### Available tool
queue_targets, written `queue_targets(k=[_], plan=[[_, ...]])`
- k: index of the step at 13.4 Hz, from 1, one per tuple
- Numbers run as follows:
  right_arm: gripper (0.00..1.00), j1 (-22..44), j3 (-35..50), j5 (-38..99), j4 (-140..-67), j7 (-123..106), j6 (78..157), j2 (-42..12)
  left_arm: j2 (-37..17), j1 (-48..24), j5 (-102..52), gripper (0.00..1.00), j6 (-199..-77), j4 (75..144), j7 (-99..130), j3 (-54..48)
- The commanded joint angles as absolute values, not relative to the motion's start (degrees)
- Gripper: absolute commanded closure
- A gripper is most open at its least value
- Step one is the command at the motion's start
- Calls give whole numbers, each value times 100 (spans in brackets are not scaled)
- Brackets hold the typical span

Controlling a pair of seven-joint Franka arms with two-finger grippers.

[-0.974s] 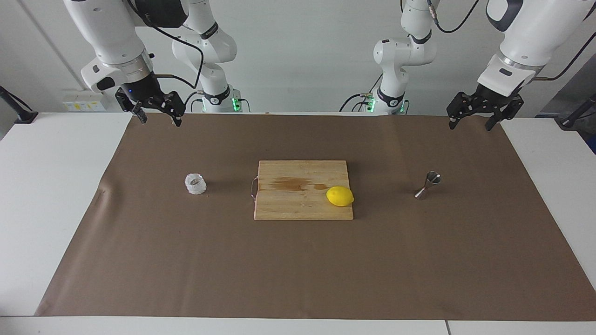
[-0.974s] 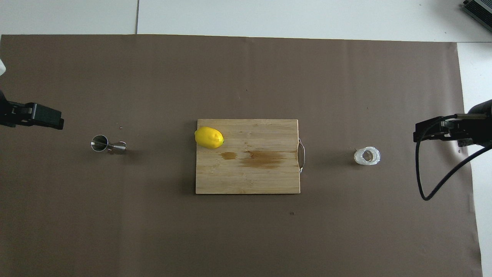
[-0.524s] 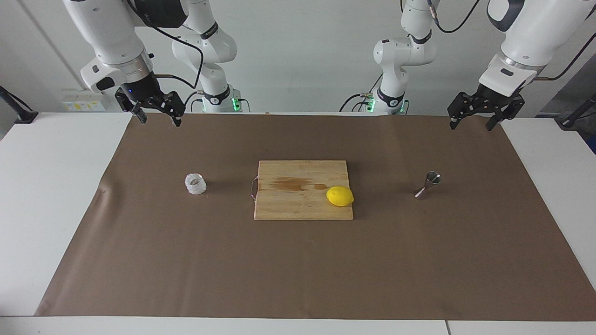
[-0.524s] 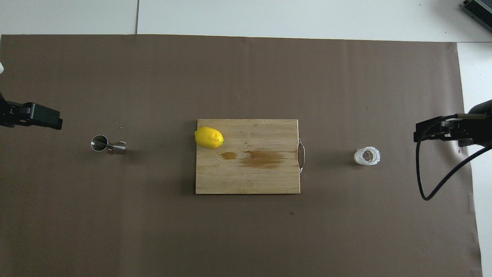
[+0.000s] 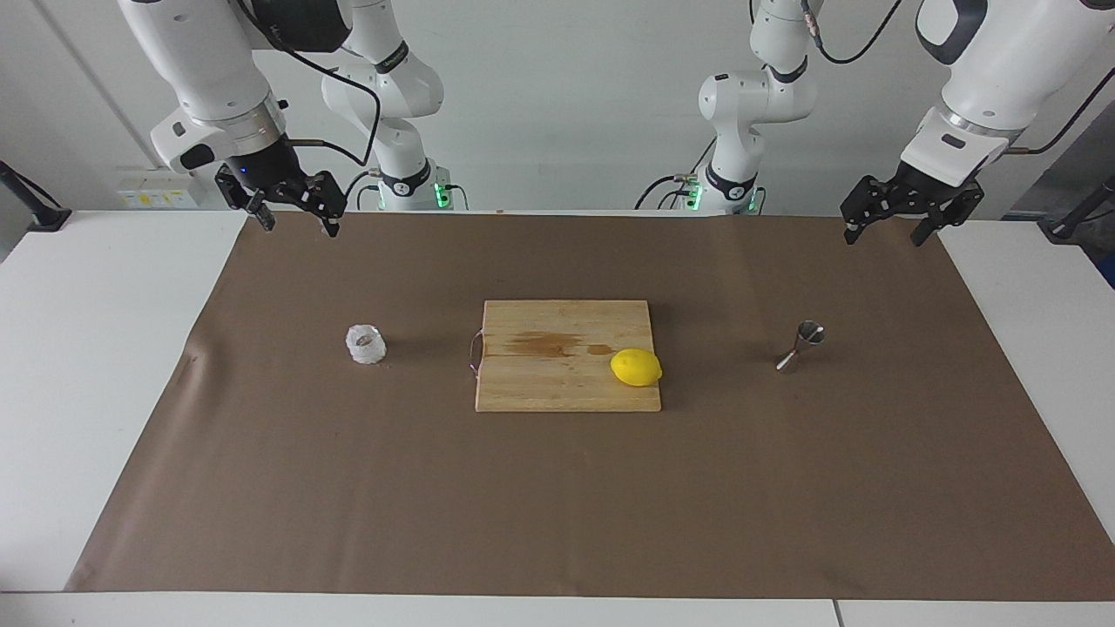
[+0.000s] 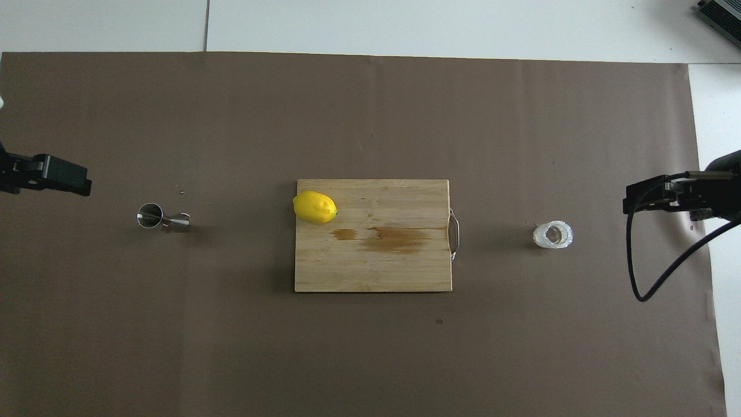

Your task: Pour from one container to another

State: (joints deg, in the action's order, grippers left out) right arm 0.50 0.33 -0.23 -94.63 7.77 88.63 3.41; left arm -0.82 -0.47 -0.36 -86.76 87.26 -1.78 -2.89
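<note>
A: Left pincer (image 5: 888, 225) drifted down and outward a touch; right pincer (image 5: 292, 209) unchanged. Both spread, holding nothing.

B: Cup (image 5: 366, 343)?

A: Beside board (image 5: 567, 354), right arm's end, upright. Right pincer is nearer. Jigger (image 5: 800, 346) beside board, left arm's end.

Shiny steel jigger (image 5: 801, 346), wooden board (image 5: 568, 355), matt mat (image 5: 557, 488).

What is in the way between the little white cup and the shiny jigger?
The cutting board lies between the cup and the jigger, with a lemon on its corner toward the jigger. Nothing stands between the right gripper and the cup.
</note>
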Motion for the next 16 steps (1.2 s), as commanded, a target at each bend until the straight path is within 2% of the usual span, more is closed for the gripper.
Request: queue_targets(k=[1, 10, 13, 16], plan=[[0, -35, 70, 105, -9624, 633, 8912, 475, -149, 201, -272, 0, -8569, 8631, -167, -290], [0, -35, 70, 114, -9615, 633, 8912, 475, -272, 896, -703, 0, -8429, 8666, 8, -290], [0, -35, 70, 114, -9624, 642, 8912, 475, -571, 905, -694, 0, -8455, 8657, 1008, -281], [0, -35, 70, 114, -9624, 633, 8912, 475, -1053, 975, -721, 0, -8551, 8648, 1063, -290]])
